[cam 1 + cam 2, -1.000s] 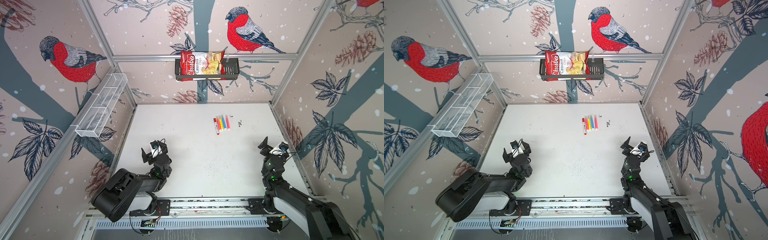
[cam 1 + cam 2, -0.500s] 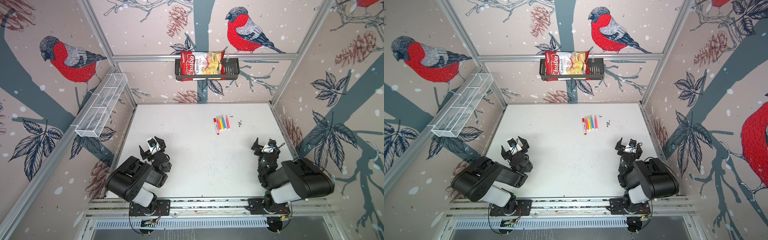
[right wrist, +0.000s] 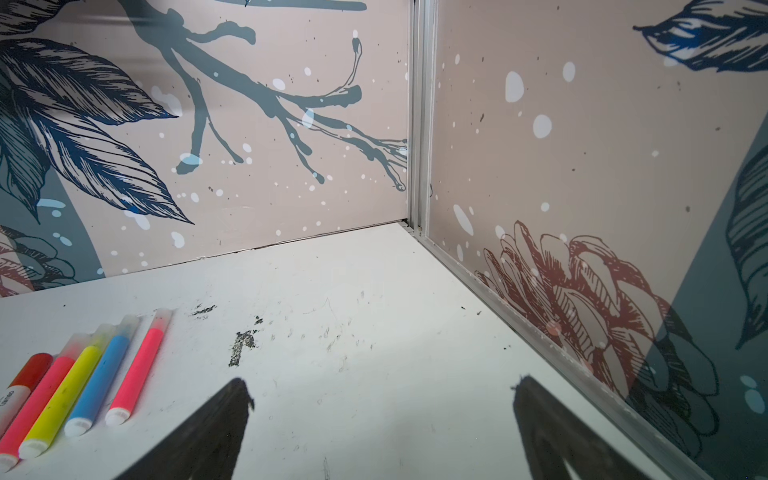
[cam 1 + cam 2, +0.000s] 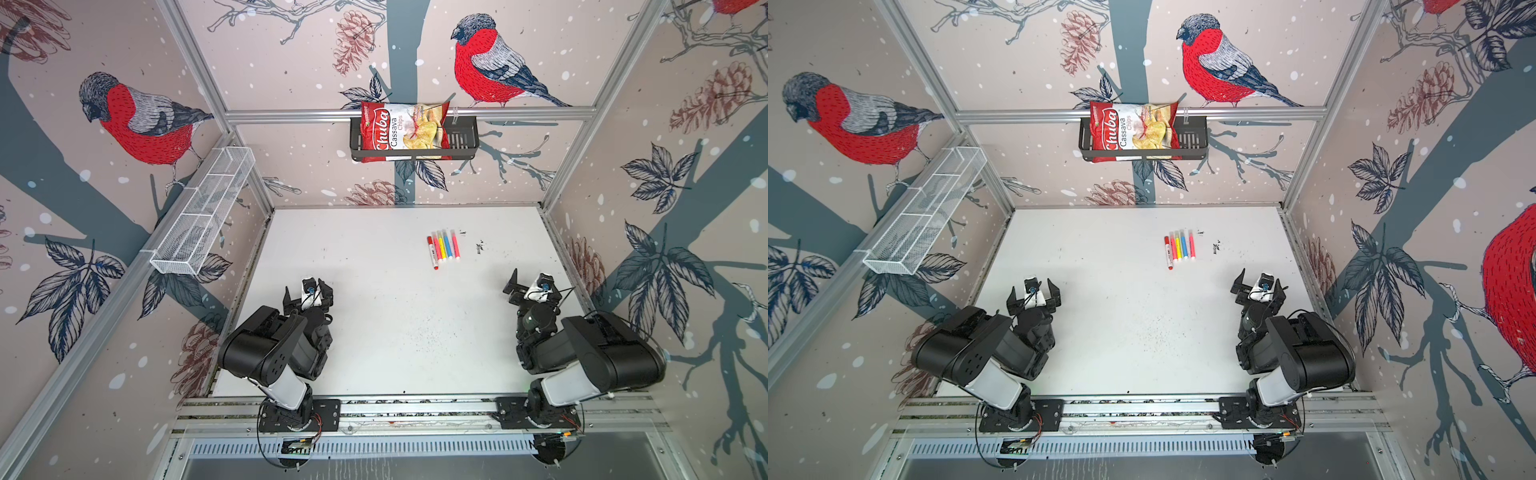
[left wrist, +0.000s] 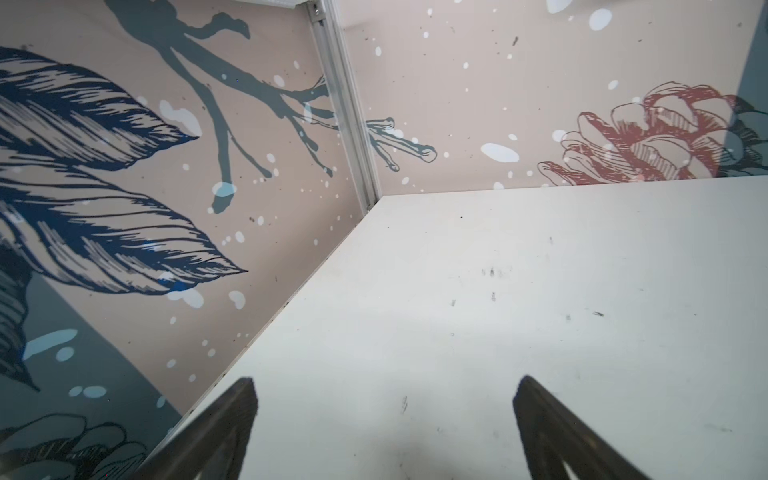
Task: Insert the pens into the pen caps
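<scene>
Five capped pens (image 4: 444, 248) lie in a row on the bench (image 4: 365, 266); left gripper (image 4: 308, 292) and right gripper (image 4: 535, 286) stand spread, empty.

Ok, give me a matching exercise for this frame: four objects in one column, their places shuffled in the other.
Things:
1. Chuba cassava chips bag
2. white mesh tray
3. blue marker
4. red-capped white marker

Places:
A. left end of the marker row in both top views
B. between the yellow marker and a pink marker
C. in the black hanging basket
D. mounted on the left wall

Pairs: 1-C, 2-D, 3-B, 4-A.
</scene>
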`<action>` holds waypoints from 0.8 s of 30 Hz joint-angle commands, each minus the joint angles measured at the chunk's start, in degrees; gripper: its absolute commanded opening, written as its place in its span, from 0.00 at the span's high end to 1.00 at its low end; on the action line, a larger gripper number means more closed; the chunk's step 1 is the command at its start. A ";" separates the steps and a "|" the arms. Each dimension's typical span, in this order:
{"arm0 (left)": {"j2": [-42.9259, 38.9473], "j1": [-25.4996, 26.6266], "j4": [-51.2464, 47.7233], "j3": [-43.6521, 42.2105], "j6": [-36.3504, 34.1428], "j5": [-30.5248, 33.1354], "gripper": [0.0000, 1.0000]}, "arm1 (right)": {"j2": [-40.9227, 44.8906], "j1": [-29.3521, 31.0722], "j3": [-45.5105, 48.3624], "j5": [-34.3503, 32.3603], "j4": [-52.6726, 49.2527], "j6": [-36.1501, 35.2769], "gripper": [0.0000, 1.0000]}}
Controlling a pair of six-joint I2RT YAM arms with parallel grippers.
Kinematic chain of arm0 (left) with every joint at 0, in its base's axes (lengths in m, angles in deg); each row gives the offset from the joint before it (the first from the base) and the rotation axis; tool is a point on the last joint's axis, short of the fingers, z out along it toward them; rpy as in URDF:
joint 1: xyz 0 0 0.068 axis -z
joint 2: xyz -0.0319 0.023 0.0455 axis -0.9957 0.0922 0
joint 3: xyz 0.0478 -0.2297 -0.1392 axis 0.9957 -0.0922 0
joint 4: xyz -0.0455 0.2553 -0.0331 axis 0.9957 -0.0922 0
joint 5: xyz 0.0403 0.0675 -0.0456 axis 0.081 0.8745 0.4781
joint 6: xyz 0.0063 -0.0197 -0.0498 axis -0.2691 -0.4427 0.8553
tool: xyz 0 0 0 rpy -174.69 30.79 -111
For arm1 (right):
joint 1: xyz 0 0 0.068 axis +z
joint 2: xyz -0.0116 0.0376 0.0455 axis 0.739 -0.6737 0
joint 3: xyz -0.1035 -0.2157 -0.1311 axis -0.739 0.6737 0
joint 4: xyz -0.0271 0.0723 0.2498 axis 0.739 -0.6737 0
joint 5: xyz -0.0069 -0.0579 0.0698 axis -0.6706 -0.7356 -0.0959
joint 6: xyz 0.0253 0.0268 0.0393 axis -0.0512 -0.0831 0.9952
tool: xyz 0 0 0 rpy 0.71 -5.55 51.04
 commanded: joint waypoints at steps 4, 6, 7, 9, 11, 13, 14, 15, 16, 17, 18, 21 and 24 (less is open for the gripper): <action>-1.49 -3.06 6.30 0.92 1.36 -9.96 0.03 | 0.90 -7.85 -10.52 10.60 -22.32 7.22 0.01; -2.74 -7.26 -1.25 2.20 6.00 -16.12 0.03 | 0.95 -7.33 -9.85 9.59 -20.92 6.81 0.01; -1.49 -8.41 -3.79 4.88 7.52 -15.09 0.02 | 1.03 -7.17 -9.56 9.19 -20.48 6.72 0.01; -2.15 -10.51 -13.58 9.66 9.88 -15.18 0.03 | 0.97 -7.05 -9.58 8.88 -20.38 6.71 0.01; -4.09 -12.92 -20.00 11.09 13.36 -17.78 0.02 | 1.08 -6.99 -9.59 8.79 -20.41 6.72 0.01; -3.55 -12.93 -18.27 10.54 13.01 -17.84 0.02 | 1.04 -6.99 -9.61 8.79 -20.45 6.72 0.00; -2.56 -12.91 -15.23 9.88 12.31 -18.09 0.02 | 0.90 -7.01 -9.67 8.76 -20.60 6.81 0.01; -2.32 -12.93 -14.48 9.86 12.02 -18.14 0.02 | 0.79 -7.28 -9.89 8.82 -20.79 7.07 0.01; -3.11 -13.01 -16.88 10.24 12.64 -18.38 0.02 | 0.78 -7.50 -10.09 9.14 -21.26 7.25 0.01; -3.02 -13.06 -16.85 10.26 12.57 -18.40 0.02 | 0.78 -7.56 -10.14 9.23 -21.37 7.34 0.01; -2.45 -13.04 -14.65 9.81 12.28 -18.43 0.02 | 0.73 -7.59 -10.14 9.23 -21.26 7.26 0.01; -2.63 -13.02 -14.74 9.72 12.33 -18.41 0.02 | 1.05 -7.31 -9.65 9.02 -20.67 7.09 0.01; -2.79 -13.02 -14.58 9.57 12.21 -18.37 0.02 | 1.13 -7.16 -9.53 8.67 -20.45 6.99 0.01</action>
